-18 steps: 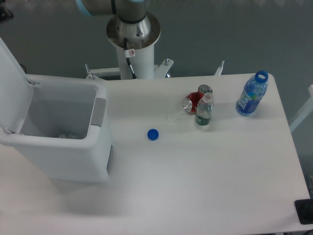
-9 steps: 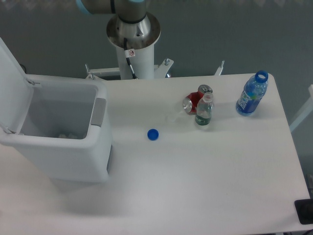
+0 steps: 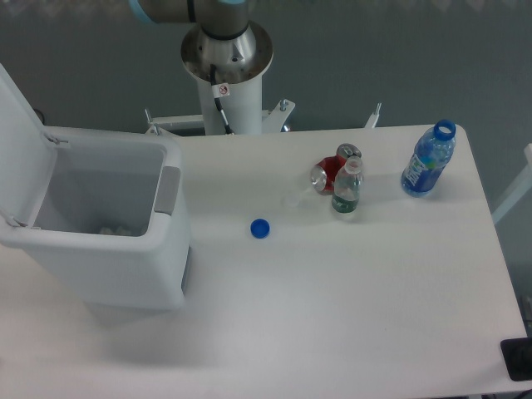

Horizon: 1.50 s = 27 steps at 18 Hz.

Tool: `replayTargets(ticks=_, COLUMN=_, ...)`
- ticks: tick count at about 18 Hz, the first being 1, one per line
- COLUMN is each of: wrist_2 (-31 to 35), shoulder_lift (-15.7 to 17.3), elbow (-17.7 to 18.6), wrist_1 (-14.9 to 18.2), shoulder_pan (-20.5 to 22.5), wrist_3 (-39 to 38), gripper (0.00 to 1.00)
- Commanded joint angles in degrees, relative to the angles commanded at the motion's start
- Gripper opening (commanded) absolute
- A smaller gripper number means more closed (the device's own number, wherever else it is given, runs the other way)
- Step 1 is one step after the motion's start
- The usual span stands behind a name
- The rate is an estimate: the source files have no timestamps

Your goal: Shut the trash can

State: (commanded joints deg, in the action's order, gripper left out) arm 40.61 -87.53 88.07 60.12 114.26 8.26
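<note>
The trash can [image 3: 125,262] is a large boxy white bin standing at the left end of the table. Its flat white lid [image 3: 21,141] is raised, leaning back to the left, so the inside shows with something pale at the bottom. A grey tab [image 3: 169,190] sits on the rim facing the table's middle. Only the arm's base column [image 3: 226,62] and a bit of its upper link show at the top; the gripper is out of view.
A blue cap [image 3: 260,228] lies near the table's middle. A crushed red can [image 3: 331,172], a small clear bottle [image 3: 347,189] and a blue bottle [image 3: 429,160] stand to the right. A dark object [image 3: 517,359] sits at the lower right corner.
</note>
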Motion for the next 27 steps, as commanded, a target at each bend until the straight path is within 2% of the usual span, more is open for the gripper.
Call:
replayTargets(ticks=2, wrist_2=0.00, shoulder_lift=-0.62, elbow=-0.79, wrist_1=0.00, shoulder_pan=-0.35, wrist_3=0.00, gripper=0.28)
replayTargets(ticks=9, wrist_2=0.09, shoulder_lift=-1.59, elbow=-0.27, wrist_1=0.00, shoulder_pan=-1.05, wrist_3=0.00, gripper=0.28)
replayTargets(ticks=27, wrist_2=0.18, shoulder_lift=-1.94, elbow=1.05, wrist_1=0.00, shoulder_pan=-1.50, wrist_3=0.00, gripper=0.28)
